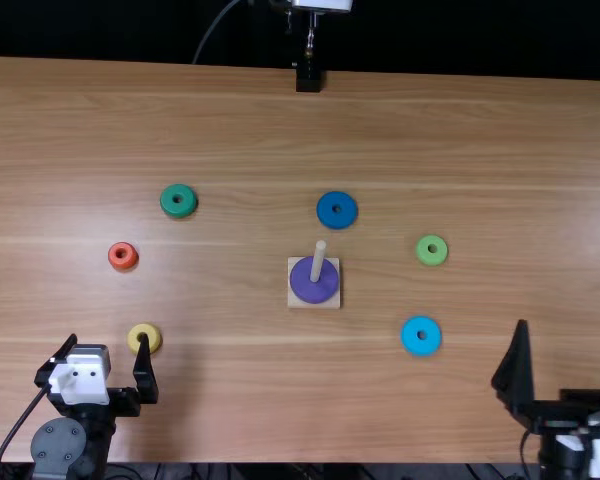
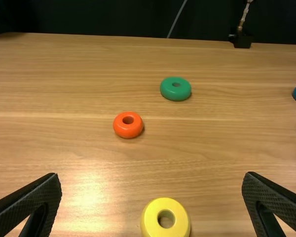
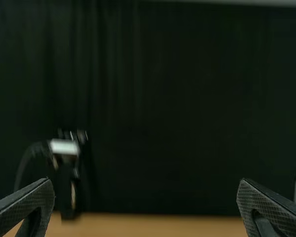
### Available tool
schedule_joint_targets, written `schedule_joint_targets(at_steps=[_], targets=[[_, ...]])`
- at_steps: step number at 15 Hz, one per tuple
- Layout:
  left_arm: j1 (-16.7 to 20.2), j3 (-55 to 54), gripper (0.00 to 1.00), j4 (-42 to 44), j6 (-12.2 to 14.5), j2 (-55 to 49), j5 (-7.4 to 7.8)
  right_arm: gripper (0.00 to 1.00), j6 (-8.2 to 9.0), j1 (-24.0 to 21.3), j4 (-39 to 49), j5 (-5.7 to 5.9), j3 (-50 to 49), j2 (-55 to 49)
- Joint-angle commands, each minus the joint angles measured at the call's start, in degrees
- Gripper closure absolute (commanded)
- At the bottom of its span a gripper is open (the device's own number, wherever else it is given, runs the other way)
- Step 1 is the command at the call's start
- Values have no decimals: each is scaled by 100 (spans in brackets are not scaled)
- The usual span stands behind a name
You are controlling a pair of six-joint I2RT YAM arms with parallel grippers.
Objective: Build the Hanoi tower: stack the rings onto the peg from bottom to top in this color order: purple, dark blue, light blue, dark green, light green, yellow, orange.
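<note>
On the surface (image 1: 230, 120), the dark blue ring (image 1: 325, 211), likely next, lies between peg (image 1: 318, 262) and far edge, about equally far from left gripper (image 1: 108, 338) and right gripper (image 1: 570, 324), both with fingers open.

Beside the yellow ring (image 1: 134, 342), the left arm (image 1: 97, 410) is black, with a white block (image 1: 80, 381), round grey cap (image 1: 58, 447) and black cable (image 1: 21, 424). Well apart from the ring, the right arm (image 1: 557, 440) has black, tapering fingers (image 1: 516, 375).

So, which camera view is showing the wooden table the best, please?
The top view, because it shows the table from far edge to near edge, with the peg standing on it. The left wrist view shows a part, with the yellow ring; the right wrist view shows a narrow strip.
</note>
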Motion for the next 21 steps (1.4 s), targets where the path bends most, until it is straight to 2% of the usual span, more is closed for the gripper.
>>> schedule_joint_targets(at_steps=[1, 4, 7, 8, 9, 11, 12, 13, 17, 21], targets=[[27, -600, 0, -447, 53, -62, 60, 0, 19, 332, -104, -20, 940, 1146], [27, -600, 0, -447, 53, -62, 60, 0, 29, 1211, -1085, -9, 2636, 2596], [27, -600, 0, -447, 53, -62, 60, 0, 40, 1914, -2065, 23, 3893, 4591], [27, -600, 0, -447, 53, -62, 60, 0, 61, 2072, -2424, 23, 4279, 5242], [27, -600, 0, -447, 53, -62, 60, 0, 167, 2186, -2804, 23, 4684, 5892], [27, -600, 0, -447, 53, -62, 60, 0, 567, 2178, -3226, 23, 5229, 7105], [27, -600, 0, -447, 53, -62, 60, 0, 694, 2160, -3268, 23, 5369, 7659], [27, -600, 0, -447, 53, -62, 60, 0, 747, 2151, -3247, 23, 5448, 8107], [27, -600, 0, -447, 53, -62, 60, 0, 757, 2143, -3194, 33, 5598, 9302], [27, -600, 0, -447, 53, -62, 60, 0, 757, 2134, -3183, 23, 5712, 10084]])
